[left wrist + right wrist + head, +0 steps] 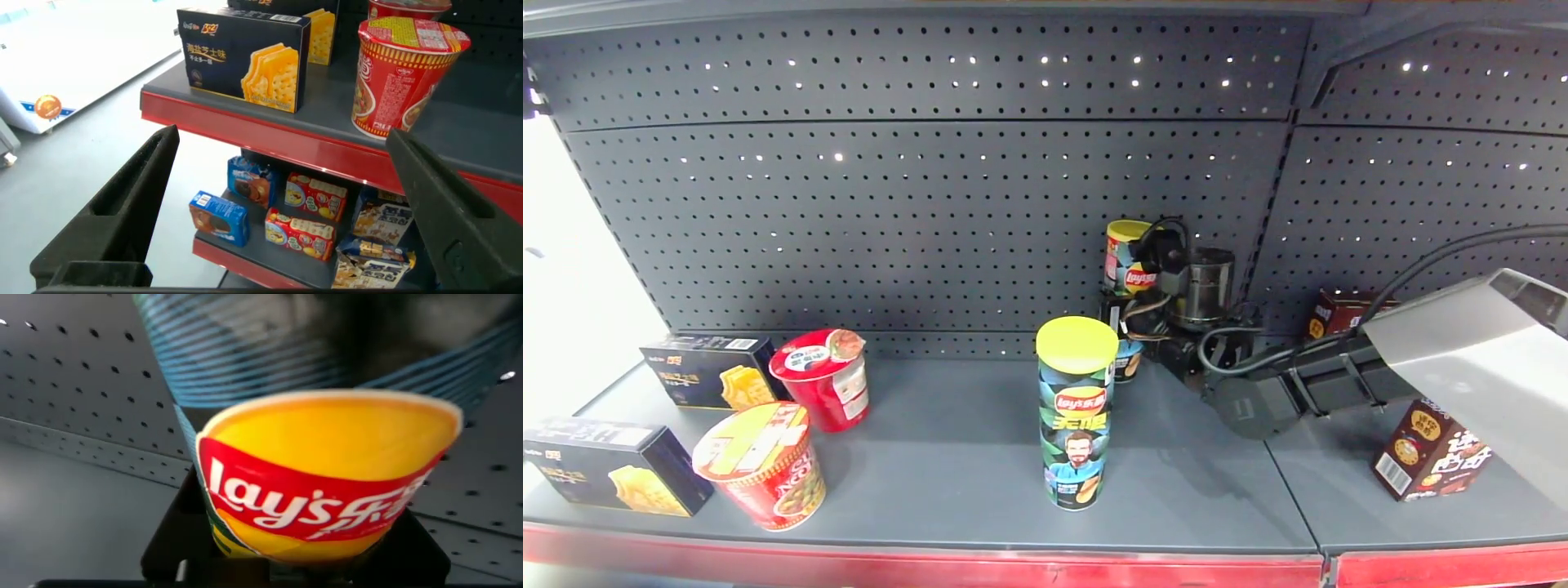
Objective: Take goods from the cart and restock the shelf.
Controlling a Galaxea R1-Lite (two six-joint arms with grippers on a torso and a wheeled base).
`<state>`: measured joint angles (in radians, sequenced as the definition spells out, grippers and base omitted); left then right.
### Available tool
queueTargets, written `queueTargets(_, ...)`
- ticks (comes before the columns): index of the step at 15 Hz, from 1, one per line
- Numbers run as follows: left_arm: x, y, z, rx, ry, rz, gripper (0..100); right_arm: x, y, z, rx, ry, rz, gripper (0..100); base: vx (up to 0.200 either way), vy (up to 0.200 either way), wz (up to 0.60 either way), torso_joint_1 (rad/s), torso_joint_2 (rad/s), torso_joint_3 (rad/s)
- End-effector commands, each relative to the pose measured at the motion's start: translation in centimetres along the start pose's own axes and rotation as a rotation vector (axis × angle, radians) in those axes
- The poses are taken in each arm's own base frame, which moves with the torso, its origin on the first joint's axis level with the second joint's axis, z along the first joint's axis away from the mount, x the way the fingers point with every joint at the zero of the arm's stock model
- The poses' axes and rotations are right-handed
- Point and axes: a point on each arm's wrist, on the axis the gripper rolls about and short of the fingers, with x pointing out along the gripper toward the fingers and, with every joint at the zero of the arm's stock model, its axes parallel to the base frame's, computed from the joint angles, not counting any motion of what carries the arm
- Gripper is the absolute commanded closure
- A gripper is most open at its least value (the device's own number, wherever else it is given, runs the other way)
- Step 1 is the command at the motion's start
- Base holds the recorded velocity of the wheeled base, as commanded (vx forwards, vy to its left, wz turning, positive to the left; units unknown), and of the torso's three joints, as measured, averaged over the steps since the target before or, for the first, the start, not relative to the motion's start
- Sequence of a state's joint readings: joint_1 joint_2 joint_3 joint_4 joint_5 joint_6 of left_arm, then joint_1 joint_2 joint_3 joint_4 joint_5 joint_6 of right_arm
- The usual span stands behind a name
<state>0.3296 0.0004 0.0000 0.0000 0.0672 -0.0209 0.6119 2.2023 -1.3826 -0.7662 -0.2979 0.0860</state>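
Right arm at shelf back, gripper clamped on a can.
The right arm extends over the shelf to the pegboard. The right gripper is closed around the can, which is upright and close to the board. A second can stands mid-shelf, nearer the front. The left gripper, fingers wide apart, faces the shelf's red edge, with a cracker box and a noodle cup above it.
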Motion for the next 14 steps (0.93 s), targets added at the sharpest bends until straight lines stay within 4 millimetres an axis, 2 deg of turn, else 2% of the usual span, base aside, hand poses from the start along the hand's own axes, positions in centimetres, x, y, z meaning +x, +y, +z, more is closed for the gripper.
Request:
queueTargets(1,0.0,0.0,0.0,-0.001,0.000,0.000,0,0.7,0.4,-1.3,-0.006,0.018,0.002,100,0.000,0.000,0.00,0.000,0.00,0.000)
queueTargets(7,0.0,0.0,0.0,0.001,0.000,0.000,0,2.0,1.3,-2.6,-0.010,0.006,-0.008,100,0.000,0.000,0.00,0.000,0.00,0.000)
queueTargets(14,0.0,0.0,0.0,-0.001,0.000,0.000,0,2.6,1.0,-3.0,-0.011,0.006,-0.015,100,0.000,0.000,0.00,0.000,0.00,0.000)
